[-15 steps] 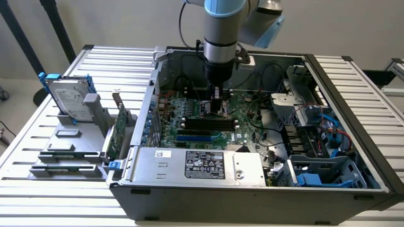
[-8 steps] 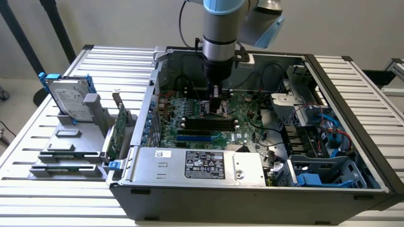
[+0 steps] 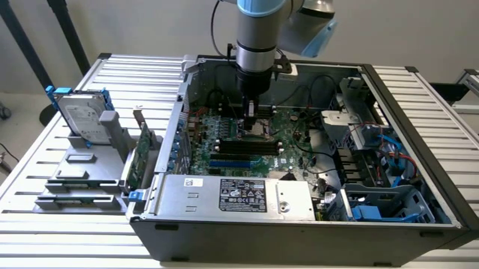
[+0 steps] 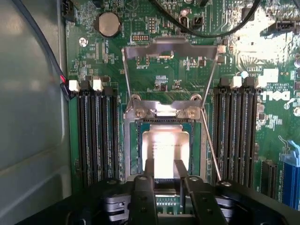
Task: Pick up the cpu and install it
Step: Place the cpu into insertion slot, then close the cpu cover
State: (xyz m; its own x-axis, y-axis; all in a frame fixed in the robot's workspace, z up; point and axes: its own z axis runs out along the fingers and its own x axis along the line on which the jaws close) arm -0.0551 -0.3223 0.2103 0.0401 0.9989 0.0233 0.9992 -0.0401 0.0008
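Directly beneath the fingertips (image 4: 149, 165) of the gripper (image 4: 164, 164) lies the cpu (image 4: 165, 145), flat in its socket (image 4: 129, 140), its dull silver top catching a bright glare. The two dark fingers stand a narrow gap apart, narrower than the chip is wide, and the shiny top shows through that gap. Nothing is clamped between them. Their tips hang over the chip's nearer edge, but I cannot tell whether they touch the metal.

Just beyond the fingertips, past the chip's far edge, two screws hold the hinge of the load plate (image 4: 171, 49), which is swung up and away from the socket. A thin metal lever (image 4: 212, 145) slants alongside the socket, close to one finger. Flanking the fingers on both sides are banks of black memory slots (image 4: 96, 131), well apart from the chip. Farther beyond the fingers, on the green motherboard (image 4: 159, 79), sit a round coin battery (image 4: 108, 23) and a looping black cable (image 4: 211, 30).

From outside, the arm (image 3: 258, 33) reaches straight down into the open computer case (image 3: 299, 235). Far from the fingers, outside the case toward the exterior view's left, a hard drive (image 3: 82, 117) with blue rails and a green circuit card (image 3: 138, 151) stand upright in a grey holder (image 3: 82, 185).
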